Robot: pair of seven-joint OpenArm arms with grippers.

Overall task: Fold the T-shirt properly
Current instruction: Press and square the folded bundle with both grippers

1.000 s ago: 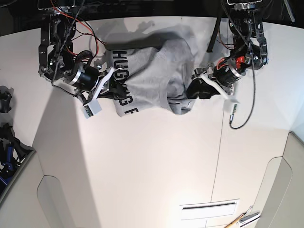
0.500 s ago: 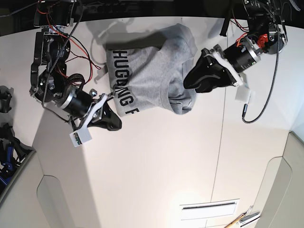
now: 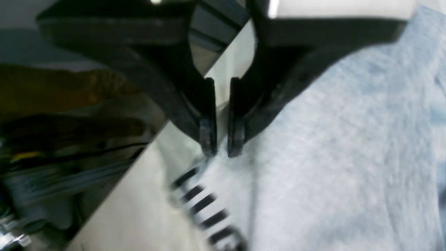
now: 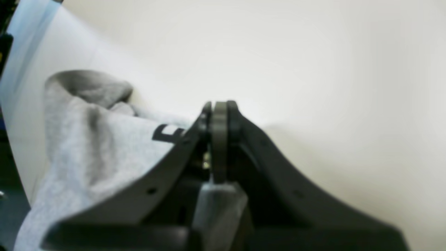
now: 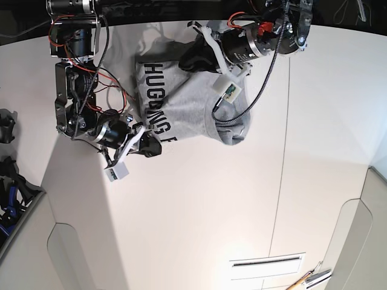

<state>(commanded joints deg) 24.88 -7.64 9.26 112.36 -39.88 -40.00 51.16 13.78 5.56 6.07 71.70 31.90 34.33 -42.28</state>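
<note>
One grey T-shirt (image 5: 199,96), crumpled, black lettering up, upper centre of white table (image 5: 199,211). Left gripper (image 3: 221,148): narrow gap, tips at shirt's top edge. Right gripper (image 4: 218,115): pressed together on a pinch of fabric, lower left of shirt; wrist view alone shows this.

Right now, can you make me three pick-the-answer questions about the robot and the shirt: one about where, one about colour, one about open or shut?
1. Where is the left gripper?
A. over the far edge of the heather-grey cotton T-shirt
B. by the slot at the near table edge
C. off the white table

2. What colour is the block lettering?
A. red
B. black
C. green

3. How is the right gripper?
A. wide open
B. holding a pen
C. shut on the shirt

Answers: 1 A, the base view shows it above the shirt's far edge. 2 B, the letters print black on grey. 3 C, the right wrist view shows the jaws pressed together, shirt fabric between.
</note>
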